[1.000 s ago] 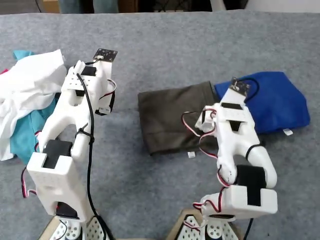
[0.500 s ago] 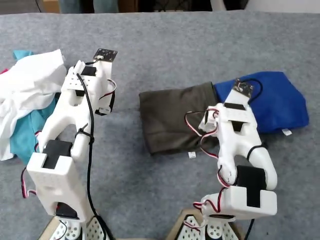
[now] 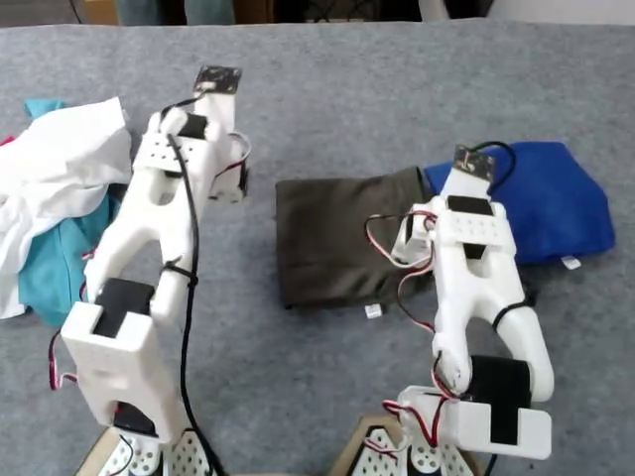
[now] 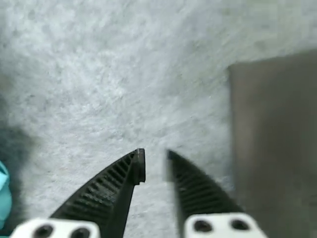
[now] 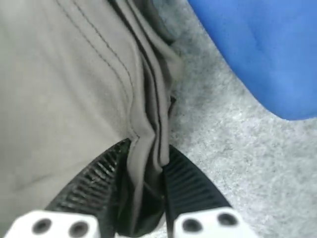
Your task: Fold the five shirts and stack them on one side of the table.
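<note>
Scanning high view: left arm (image 3: 164,213) has stretched toward 12 o'clock; olive shirt (image 3: 332,238) lies centre, blue shirt (image 3: 546,208) at 3 o'clock.
Left wrist: left gripper (image 4: 155,166) narrowly parted, empty, beside the olive edge.
Right wrist: right gripper (image 5: 147,148) clamps the olive shirt's bunched hem. I expect a two-arm fold next.

Folded olive shirt (image 3: 332,238) — blue shirt (image 3: 551,203) just beside

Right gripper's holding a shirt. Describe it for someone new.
On the grey table, look near the middle. The flat olive-brown shirt lies there, its edge pinched in the right gripper; beside it lies a blue shirt, farther off a white and teal pile.
</note>
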Controlling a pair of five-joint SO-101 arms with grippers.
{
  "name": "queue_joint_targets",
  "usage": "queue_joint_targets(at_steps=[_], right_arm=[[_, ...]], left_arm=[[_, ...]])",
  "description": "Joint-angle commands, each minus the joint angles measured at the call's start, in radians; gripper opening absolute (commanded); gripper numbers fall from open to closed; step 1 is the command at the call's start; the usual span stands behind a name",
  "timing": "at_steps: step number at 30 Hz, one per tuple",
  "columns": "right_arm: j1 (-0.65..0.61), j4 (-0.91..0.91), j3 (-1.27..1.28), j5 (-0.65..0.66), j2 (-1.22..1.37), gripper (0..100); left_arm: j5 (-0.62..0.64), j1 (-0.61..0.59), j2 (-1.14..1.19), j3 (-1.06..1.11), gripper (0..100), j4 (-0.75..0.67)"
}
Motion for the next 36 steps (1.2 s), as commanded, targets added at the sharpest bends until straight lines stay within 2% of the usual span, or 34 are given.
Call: queue_joint_targets(at_steps=[1, 4, 7, 12, 25, 29, 36], right_arm=[[-0.005, 0.005, -0.044, 0.012, -0.038, 1.5], [-0.005, 0.002, -0.045, 0.009, -0.038, 1.5], [-0.005, -0.008, -0.045, 0.009, -0.038, 1.5], [-0.003, -0.023, -0.047, 0.008, -0.038, 1.5], [-0.005, -0.034, -0.045, 0.014, -0.038, 1.5], [-0.005, -0.028, -0.045, 0.014, -0.038, 1.5], [-0.005, -0.026, -0.045, 0.078, -0.042, 1.5]], left_arm=[[0.077, 0.056, -0.009, -0.104, 26, 0.009], [0.103, 0.110, -0.008, -0.142, 27, 0.002], [0.164, 0.147, -0.005, -0.130, 27, -0.066], [0.255, 0.154, 0.098, -0.142, 27, -0.103], [0.269, 0.143, 0.460, -0.351, 26, -0.101], [0.269, 0.142, 0.534, -0.444, 26, -0.026], [0.267, 0.160, 0.649, -0.645, 16, 0.078]])
